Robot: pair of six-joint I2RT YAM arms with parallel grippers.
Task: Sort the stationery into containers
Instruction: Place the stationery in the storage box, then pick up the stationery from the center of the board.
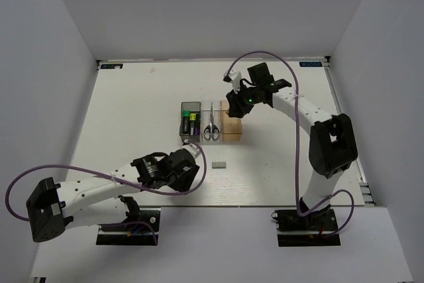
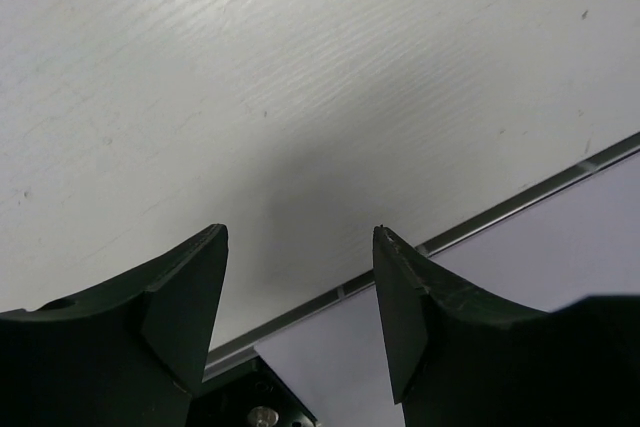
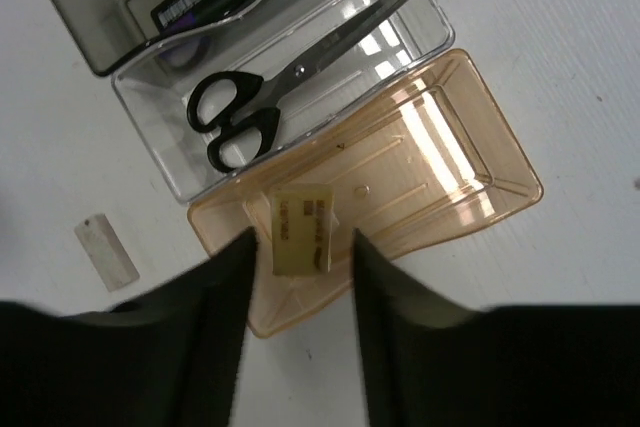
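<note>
From above, the three bins are sitting in a row mid-counter [image 1: 132, 111]: the dark grey bin [image 1: 183, 107] is holding the highlighters [image 1: 192, 124], the clear bin [image 1: 204, 107] is holding the scissors [image 1: 211, 130], and the orange bin [image 1: 233, 136] is lying under the right claw [image 1: 234, 106], which is hanging over its far end, probably because that bin is taking the small blocks. The grey eraser [image 1: 218, 163] is lying alone on the counter just in front of the bins, with the left claw [image 1: 191, 161] hovering near it, seemingly lining up for that last loose item. The left wrist camera is showing that claw spread wide and carrying nothing, only bare white counter and its near edge between the fingers. The right wrist camera is showing the right claw spread too, not pinching: the tan block [image 3: 303, 230] is resting flat on the orange bin's floor, a gap on each side between it and the fingers. It is looking small, squarish and pale yellow-tan, with faint print on top; the eraser is appearing as a plain pale slab.
</note>
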